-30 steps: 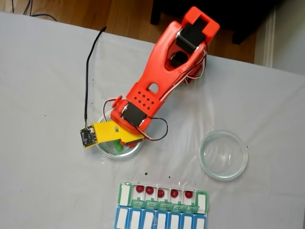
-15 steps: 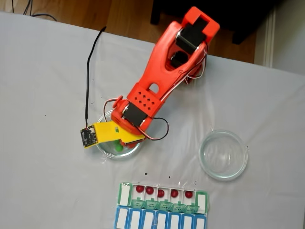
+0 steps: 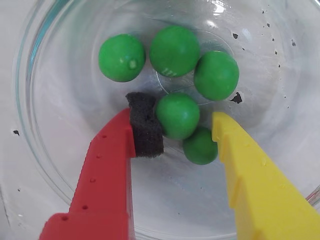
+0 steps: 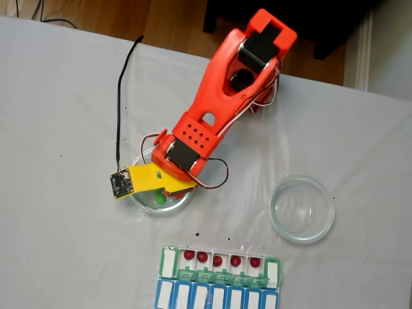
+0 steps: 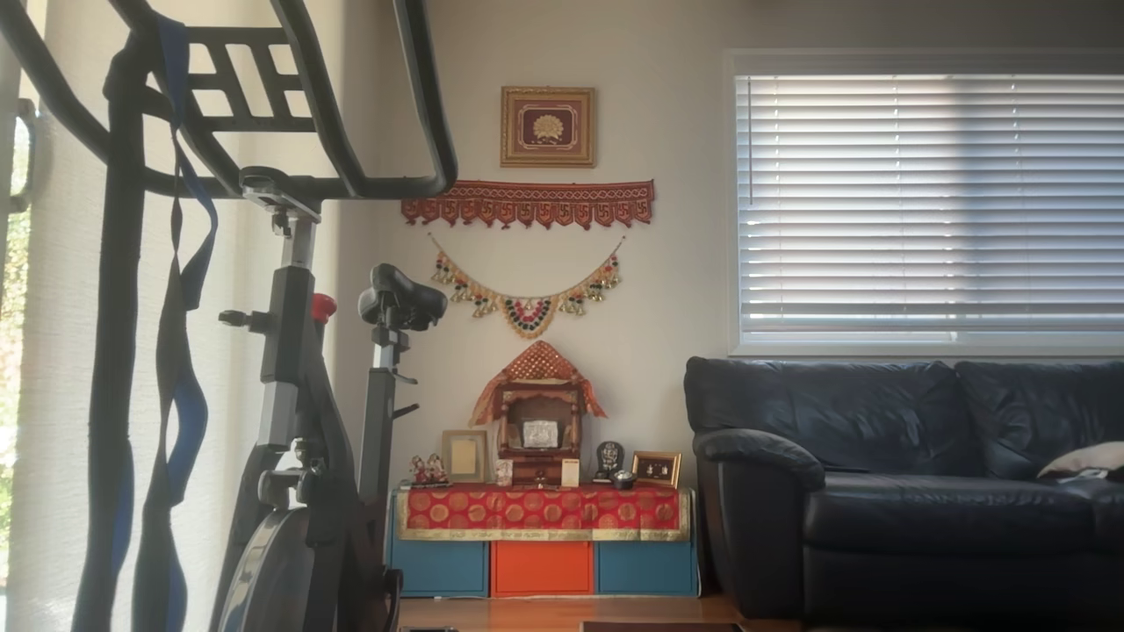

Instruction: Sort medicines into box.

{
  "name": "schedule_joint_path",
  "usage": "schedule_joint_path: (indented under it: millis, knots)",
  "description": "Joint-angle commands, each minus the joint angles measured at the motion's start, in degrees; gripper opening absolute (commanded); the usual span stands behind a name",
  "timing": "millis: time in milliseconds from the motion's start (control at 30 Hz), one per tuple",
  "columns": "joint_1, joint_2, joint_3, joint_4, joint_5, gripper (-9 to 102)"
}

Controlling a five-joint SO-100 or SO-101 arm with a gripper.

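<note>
Several green medicines lie in a clear glass dish (image 3: 40, 150). One green ball (image 3: 177, 116) sits between the fingers of my gripper (image 3: 181, 120), which is open. The red finger's black foam pad (image 3: 145, 130) is against the ball's left side. The yellow finger (image 3: 240, 160) stands apart on its right, beside a lower green ball (image 3: 200, 146). In the fixed view my gripper (image 4: 161, 192) reaches down into the left dish (image 4: 138, 199). The box (image 4: 168, 261) lies near the bottom edge with a dark red ball (image 4: 217, 261) in each of several open compartments.
An empty glass dish (image 4: 301, 208) stands to the right of the arm. A blue-lidded row (image 4: 215, 297) adjoins the box at the bottom. A black cable (image 4: 119, 96) runs across the white tablecloth on the left. The orange arm (image 4: 225, 90) leans in from the top.
The gripper has shifted very slightly over the left dish. Nothing else has moved.
</note>
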Motion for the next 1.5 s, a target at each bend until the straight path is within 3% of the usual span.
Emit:
schedule_joint_path:
  millis: [0, 800, 1467]
  knots:
    - [-1.1, 1.2, -0.9, -0.8, -0.1, 19]
    - [-1.3, 0.0, 0.1, -2.6, -1.1, 16]
    - [-1.3, -1.3, -1.4, -2.2, -2.6, 1]
